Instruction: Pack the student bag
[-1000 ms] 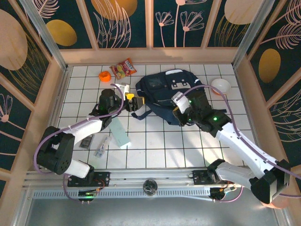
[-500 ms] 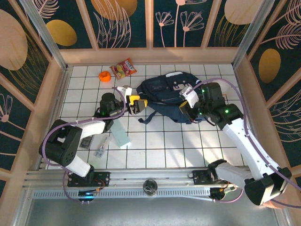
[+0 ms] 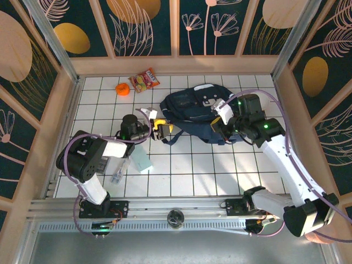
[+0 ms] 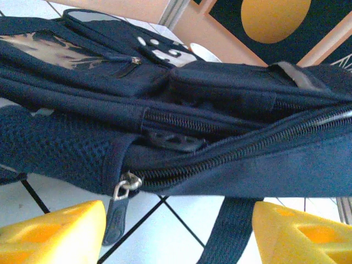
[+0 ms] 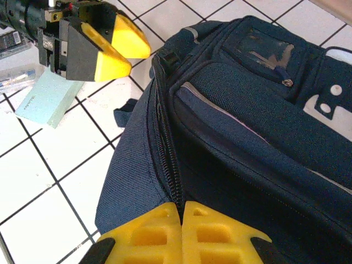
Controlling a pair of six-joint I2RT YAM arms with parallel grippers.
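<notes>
The student bag (image 3: 192, 107), dark navy with grey buckle patches, lies on the white tiles at centre back. My right gripper (image 3: 216, 126) is at the bag's right side; in the right wrist view its yellow fingers (image 5: 181, 231) are pressed together, pinching the fabric of the bag (image 5: 242, 126) at the main zipper line. My left gripper (image 3: 163, 128) is low at the bag's left side, open. In the left wrist view its gripper (image 4: 176, 236) frames a silver zipper pull (image 4: 125, 187) and a strap (image 4: 225, 231), touching neither.
A pale green box (image 3: 142, 160), a clear packet (image 3: 118, 172) and a dark small item (image 3: 100, 165) lie near the left arm. An orange object (image 3: 122, 88) and a snack packet (image 3: 144, 80) sit at the back left. Wooden walls (image 3: 176, 65) enclose the tiles.
The right gripper moved up and to the right, drawing the bag's edge with it. The left gripper swung lower and nearer, ending at the bag's left side.
</notes>
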